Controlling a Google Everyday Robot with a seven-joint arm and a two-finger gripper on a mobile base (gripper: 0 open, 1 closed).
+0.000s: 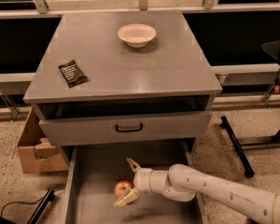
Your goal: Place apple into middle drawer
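The small red-orange apple (123, 188) lies on the flat grey floor of the wide open middle drawer (95, 171), near its centre. My gripper (129, 182) reaches in from the right, on the white arm. Its two fingers are spread open, one above the apple and one below it, with the apple sitting between them and resting on the drawer floor.
A drawer with a grey front panel and black handle (129, 128) stands slightly open above. On the cabinet top are a white bowl (136, 34) and a dark snack packet (73, 73). A cardboard box (35, 150) stands on the floor at the left; a black stand base (238, 146) lies at the right.
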